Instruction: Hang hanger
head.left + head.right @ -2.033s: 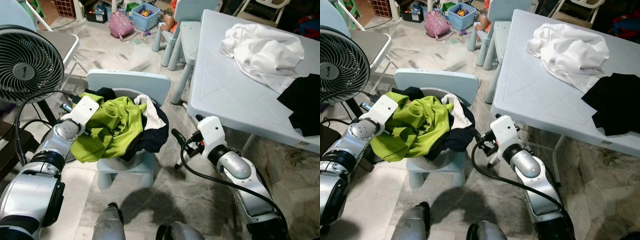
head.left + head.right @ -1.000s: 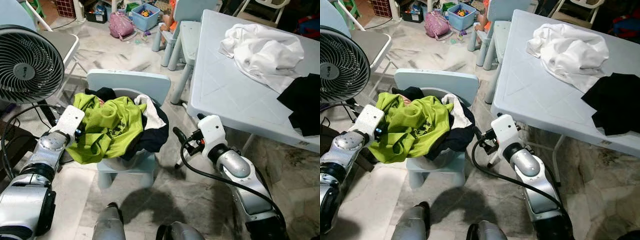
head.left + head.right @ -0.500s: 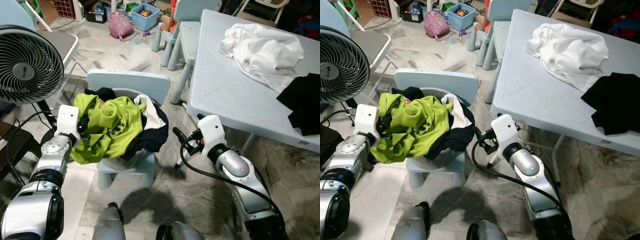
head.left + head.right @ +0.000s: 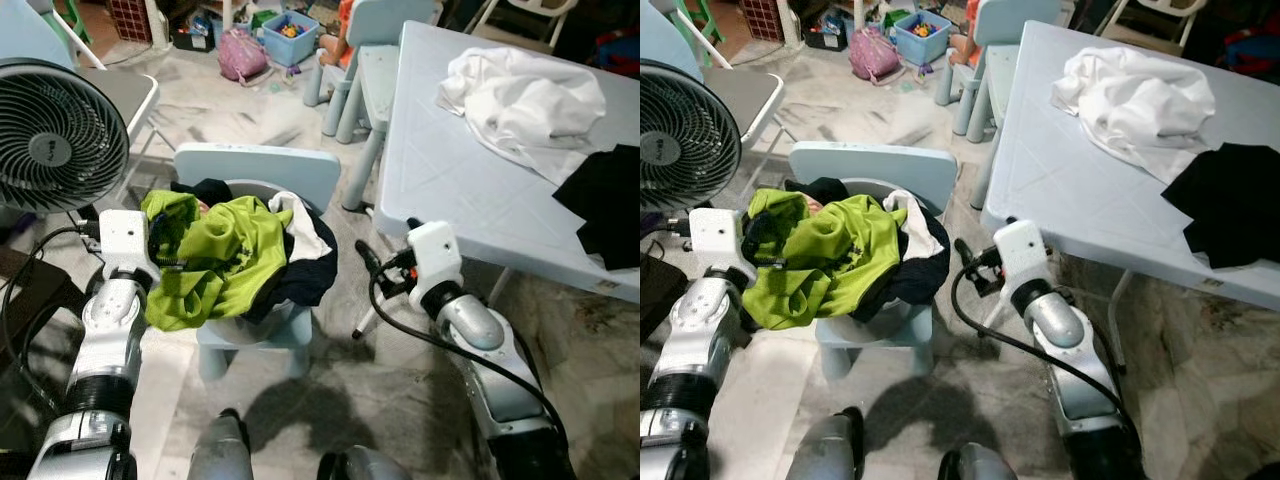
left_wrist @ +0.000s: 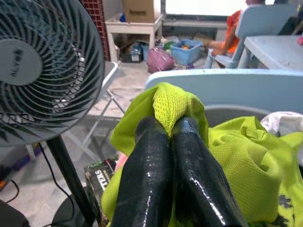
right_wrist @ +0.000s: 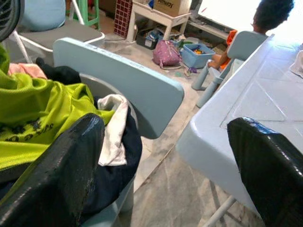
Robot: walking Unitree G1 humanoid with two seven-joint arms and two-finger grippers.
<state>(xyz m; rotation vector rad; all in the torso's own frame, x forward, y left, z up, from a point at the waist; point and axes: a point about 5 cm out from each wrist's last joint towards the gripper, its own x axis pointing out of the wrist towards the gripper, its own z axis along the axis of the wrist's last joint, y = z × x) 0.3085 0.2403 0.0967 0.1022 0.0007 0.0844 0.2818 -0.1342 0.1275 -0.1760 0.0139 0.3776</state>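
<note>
Grey marbled floor tiles (image 4: pixel 400 390) run under a small pale-blue plastic chair (image 4: pixel 258 168) heaped with clothes. On top of the heap lies a lime-green mesh shirt (image 4: pixel 225 255), over a dark navy garment (image 4: pixel 305 275) and a white cloth (image 4: pixel 305 228). No hanger can be made out among the clothes.

At the robot's left, the left end effector (image 5: pixel 166 130) has its two black fingers pressed together on a fold of the lime-green mesh shirt, at the pile's left edge. A round black floor fan (image 4: pixel 55 135) stands just beside that arm.

The right end effector (image 4: pixel 368 262) hovers near the chair's right side, between the chair and a pale-blue plastic desk (image 4: pixel 450 190). Its fingers (image 6: pixel 61 165) are spread wide apart and grip nothing.

On the desk lie a crumpled white garment (image 4: pixel 525 100) and, at the far right edge, a black garment (image 4: pixel 605 205). Left of the desk, beyond the heaped chair, are another pale-blue chair (image 4: pixel 375 30), a pink bag (image 4: pixel 243 50) and a blue bin of toys (image 4: pixel 295 30).
</note>
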